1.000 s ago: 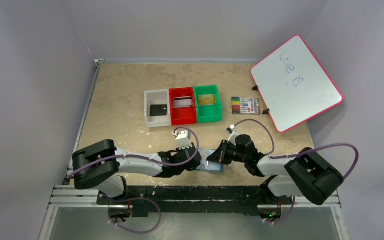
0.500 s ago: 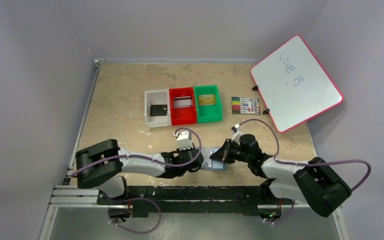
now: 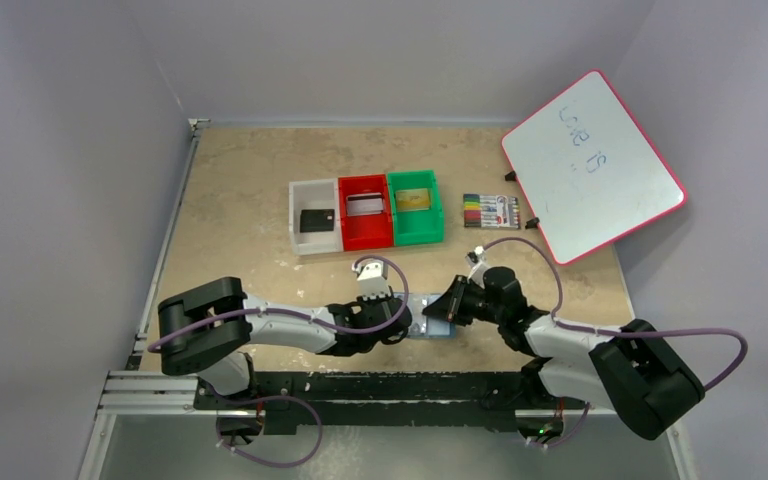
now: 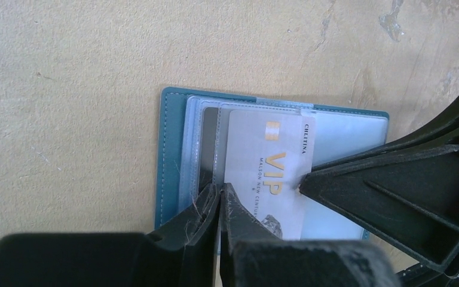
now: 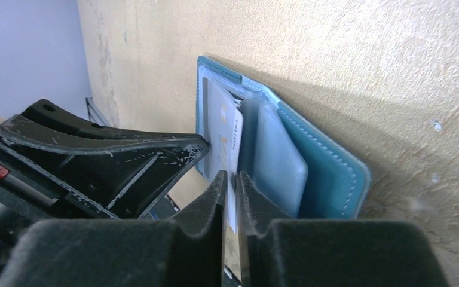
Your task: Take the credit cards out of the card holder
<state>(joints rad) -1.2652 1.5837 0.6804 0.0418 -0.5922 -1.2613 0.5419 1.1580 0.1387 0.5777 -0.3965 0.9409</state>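
A: Silver-grey card (image 4: 263,167): thin, flat, probably stiff and very light. Glossy as well, so likely slick against hard fingers.
B: Where, exactly?
A: Partly out of a clear pocket of the card holder (image 4: 168,155), opened flat on the table (image 4: 66,89), close to the arms' bases and between both grippers. Soft-looking holder with floppy sleeves, apt to drag along with any pull.
B: Best place to take hold?
A: On the bare edge poking past the sleeve, flat faces between the pads, then drawn straight along the pocket. No twisting, no squeezing hard enough to bow it.
B: And the fingers?
A: Left gripper (image 4: 220,194) clenched tight, tips down at the near edge of the clear pockets; nipping a sleeve or only pressing on it — cannot tell. Right gripper (image 5: 230,185) astride the card's edge with a narrow gap — pinching or merely straddling, cannot tell either.
B: Main risk?
A: Probably the whole holder sliding unless pinned.
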